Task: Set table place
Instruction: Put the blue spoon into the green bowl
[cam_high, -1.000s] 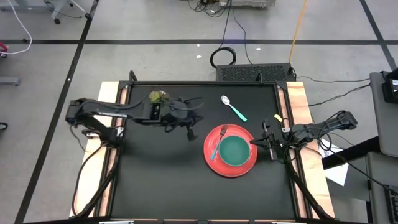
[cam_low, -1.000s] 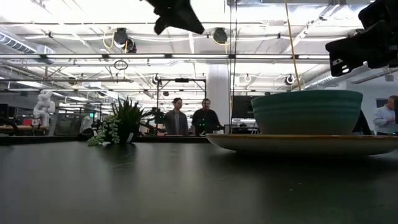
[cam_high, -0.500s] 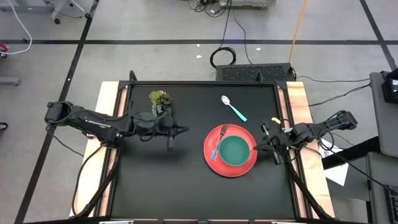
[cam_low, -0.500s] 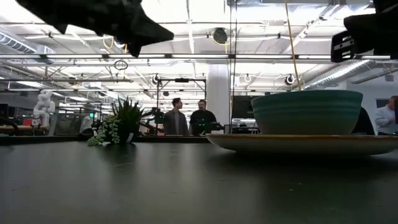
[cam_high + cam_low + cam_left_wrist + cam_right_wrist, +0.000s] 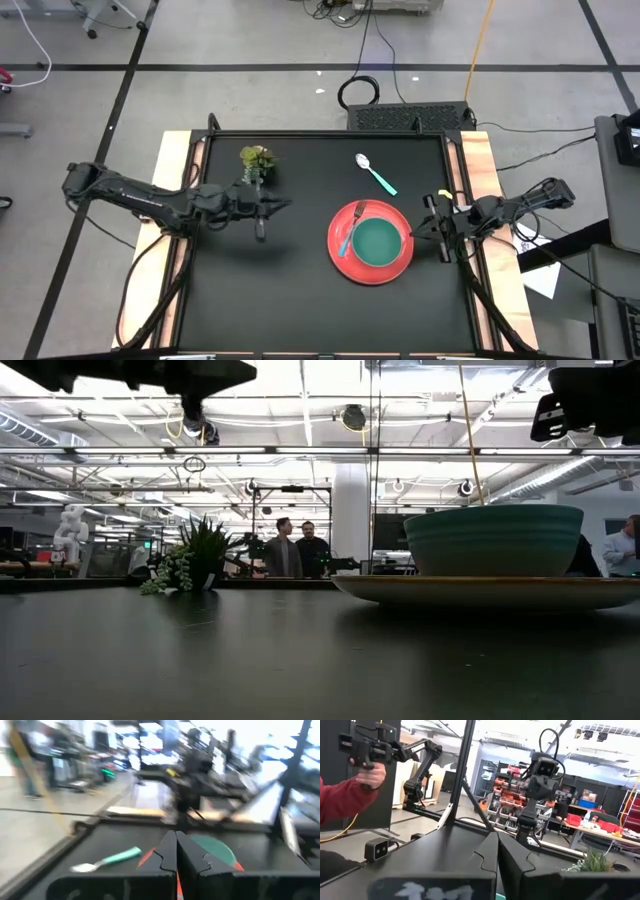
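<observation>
Here the table carries a red plate on its right half, with the teal bowl sitting in it and the fork lying on the plate's left part, blue handle against the bowl's left side; the spoon lies apart on the bare black top, behind the plate toward the far edge; a plant sprig stands near the far left corner. The left gripper hangs over the table's left half, just in front of the sprig, fingers pressed together with nothing between them; the right gripper sits at the right edge, just beside the plate, fingers likewise closed and empty. In the right wrist view a red sleeve and a hand hold a black device; in the low view two people stand far behind the table.
</observation>
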Tool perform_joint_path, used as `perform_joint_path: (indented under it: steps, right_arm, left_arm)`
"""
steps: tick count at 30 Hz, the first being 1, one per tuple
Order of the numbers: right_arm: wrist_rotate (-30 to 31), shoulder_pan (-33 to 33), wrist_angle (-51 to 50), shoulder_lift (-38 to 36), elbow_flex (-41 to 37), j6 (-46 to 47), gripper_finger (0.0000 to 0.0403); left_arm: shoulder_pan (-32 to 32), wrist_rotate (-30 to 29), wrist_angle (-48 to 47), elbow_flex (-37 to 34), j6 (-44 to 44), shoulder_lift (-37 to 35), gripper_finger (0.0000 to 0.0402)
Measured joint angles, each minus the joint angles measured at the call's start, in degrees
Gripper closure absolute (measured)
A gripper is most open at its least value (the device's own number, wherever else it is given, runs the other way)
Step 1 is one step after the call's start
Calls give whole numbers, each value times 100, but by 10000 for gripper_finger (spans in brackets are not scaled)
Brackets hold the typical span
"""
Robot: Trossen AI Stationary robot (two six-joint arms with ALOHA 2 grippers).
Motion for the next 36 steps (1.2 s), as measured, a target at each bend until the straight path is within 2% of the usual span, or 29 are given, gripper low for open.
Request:
perform_joint_path:
  steps: [4,7,12,17,19,22,26,28,31,36]
  right_arm:
    - [0,-2,177,0,-1,254,403]
    - [0,0,260,0,-1,531,403]
    - [28,-2,347,0,-1,835,403]
    - [534,-85,636,0,1,840,403]
    - [601,-224,626,1,30,835,403]
    - [601,-504,624,2,147,920,403]
    - [588,-803,493,7,217,763,403]
    - [580,-910,378,4,218,674,403]
    - [579,-999,77,5,218,630,403]
    - [578,-1027,-160,5,218,475,403]
  left_arm:
    - [-454,-1193,56,-56,446,-337,401]
    - [-861,-1795,50,-247,986,-742,401]
    - [-1312,-1937,730,-938,1534,-1657,401]
    - [-1152,-2219,1046,-1898,1896,-2776,401]
    - [-982,-1953,1026,-2243,1739,-3250,401]
    - [-722,-1064,885,-2588,1635,-3788,401]
    - [-432,377,-36,-2608,1749,-4215,401]
    - [-331,862,-409,-2558,1686,-4237,401]
    - [-206,931,-518,-2517,1496,-4226,401]
    - [-37,439,-470,-2511,1600,-4193,397]
